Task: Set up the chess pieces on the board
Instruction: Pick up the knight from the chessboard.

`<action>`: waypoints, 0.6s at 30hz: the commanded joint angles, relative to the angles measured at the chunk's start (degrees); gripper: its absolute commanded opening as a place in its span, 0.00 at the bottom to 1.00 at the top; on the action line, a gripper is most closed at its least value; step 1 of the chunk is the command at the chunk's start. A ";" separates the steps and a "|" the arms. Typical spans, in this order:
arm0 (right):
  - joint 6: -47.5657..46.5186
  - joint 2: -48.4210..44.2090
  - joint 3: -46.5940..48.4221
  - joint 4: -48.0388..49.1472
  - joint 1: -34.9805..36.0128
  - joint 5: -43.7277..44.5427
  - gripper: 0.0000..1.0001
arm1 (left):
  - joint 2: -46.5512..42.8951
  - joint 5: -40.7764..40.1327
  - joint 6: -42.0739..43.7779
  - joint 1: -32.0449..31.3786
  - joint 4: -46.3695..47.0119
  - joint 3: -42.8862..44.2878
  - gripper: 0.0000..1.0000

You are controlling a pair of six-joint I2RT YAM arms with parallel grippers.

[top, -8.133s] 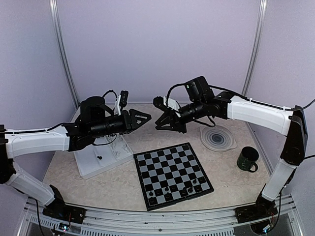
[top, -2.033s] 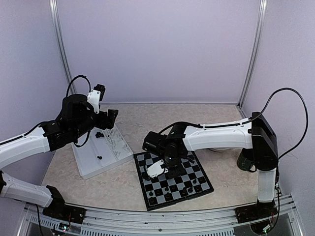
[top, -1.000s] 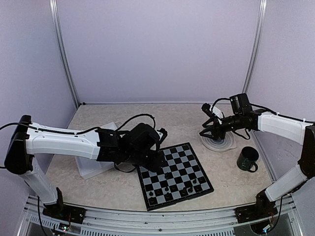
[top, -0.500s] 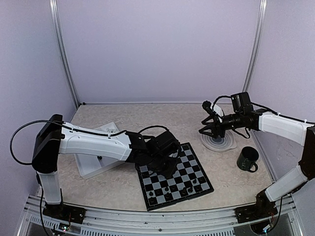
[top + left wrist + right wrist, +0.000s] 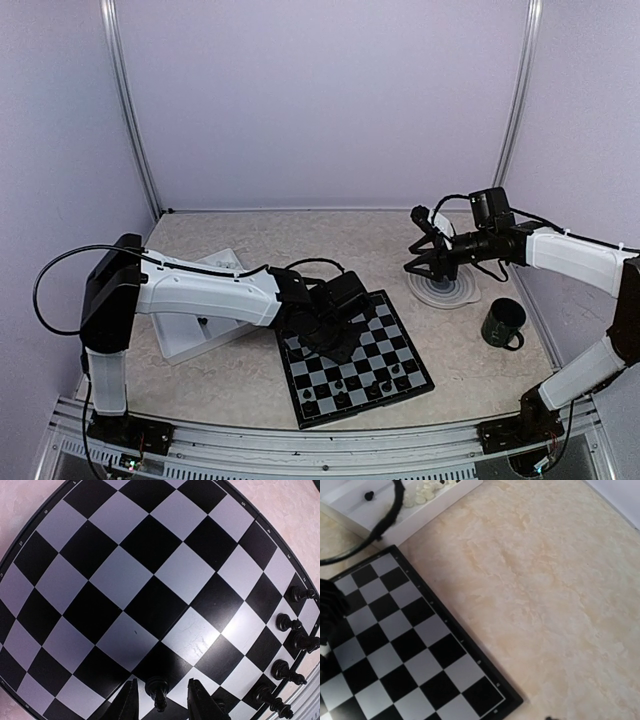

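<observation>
Over the board (image 5: 392, 340), left of centre, left gripper (image 5: 162, 685) straddles a black chess piece (image 5: 158, 695), gaps both sides, not clamped; right gripper (image 5: 420, 268) hangs spread, far right.

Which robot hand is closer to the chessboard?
Left. The left gripper hangs right above the board, a black piece between its open jaws. The right gripper hovers beside the board, over the round plate.

Smooth pale lilac walls (image 5: 320, 100) close the space on three sides, met at the back corners by slim aluminium upright posts (image 5: 130, 110). Below lies a beige marbled tabletop (image 5: 330, 235) — softly, evenly lit — with a ribbed aluminium rail (image 5: 320, 452) along its near edge.
</observation>
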 commanded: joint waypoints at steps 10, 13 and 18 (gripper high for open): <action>-0.63 0.73 0.55 -1.32 0.16 -1.21 0.54 | 0.39 1.09 0.18 -0.12 -2.06 0.37 0.10; -0.77 0.98 0.53 -1.34 0.14 -1.12 0.54 | -1.88 0.08 1.03 -0.61 -1.85 -0.55 0.03; -0.91 1.38 0.70 -1.52 0.18 -1.47 0.54 | -9.46 -1.81 2.62 -3.82 -0.54 -5.02 0.00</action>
